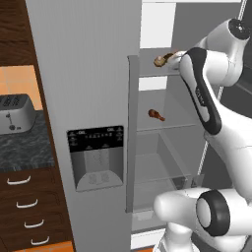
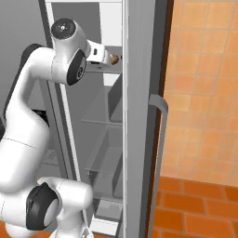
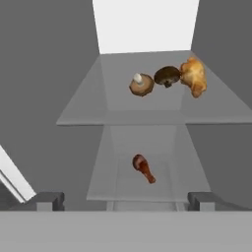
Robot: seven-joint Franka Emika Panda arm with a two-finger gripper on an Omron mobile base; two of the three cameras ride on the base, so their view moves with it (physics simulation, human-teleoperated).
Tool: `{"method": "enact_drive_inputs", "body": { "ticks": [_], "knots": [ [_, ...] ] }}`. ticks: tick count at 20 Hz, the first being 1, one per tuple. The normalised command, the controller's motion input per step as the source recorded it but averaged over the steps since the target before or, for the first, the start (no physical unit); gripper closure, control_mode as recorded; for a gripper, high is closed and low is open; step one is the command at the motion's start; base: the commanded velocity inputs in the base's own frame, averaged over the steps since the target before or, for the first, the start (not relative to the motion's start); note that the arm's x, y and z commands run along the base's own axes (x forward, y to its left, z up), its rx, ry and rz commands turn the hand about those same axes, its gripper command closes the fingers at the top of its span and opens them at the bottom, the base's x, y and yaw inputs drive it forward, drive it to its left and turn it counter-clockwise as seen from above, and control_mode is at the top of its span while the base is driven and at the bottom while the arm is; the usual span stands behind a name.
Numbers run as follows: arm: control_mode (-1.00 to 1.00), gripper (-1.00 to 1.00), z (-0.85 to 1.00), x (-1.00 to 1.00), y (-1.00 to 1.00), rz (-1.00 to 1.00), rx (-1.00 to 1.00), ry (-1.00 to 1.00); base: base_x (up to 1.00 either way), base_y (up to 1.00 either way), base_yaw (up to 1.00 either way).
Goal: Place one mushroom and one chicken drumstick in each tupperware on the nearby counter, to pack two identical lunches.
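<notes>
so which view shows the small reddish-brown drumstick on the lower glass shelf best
The hand view: the small reddish-brown drumstick lies unobstructed on the lower glass shelf, bone knob visible. The left base view shows it tiny; in the right base view I cannot make it out.

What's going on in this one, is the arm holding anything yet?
Not yet. The arm has its gripper inside the open fridge, jaws wide open and empty. On the upper glass shelf lie two mushrooms beside a croissant; a chicken drumstick lies on the shelf below.
</notes>
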Motion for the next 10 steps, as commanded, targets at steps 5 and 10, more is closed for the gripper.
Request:
{"method": "enact_drive_inputs", "body": {
  "ticks": [5,10],
  "knots": [
    [-1.0,-1.0,0.0,0.73,0.0,0.0,0.0,0.05,0.0,0.0,0.0],
    [-1.0,-1.0,0.0,0.7,0.0,0.0,0.0,0.06,0.0,0.0,0.0]
  ]
}}
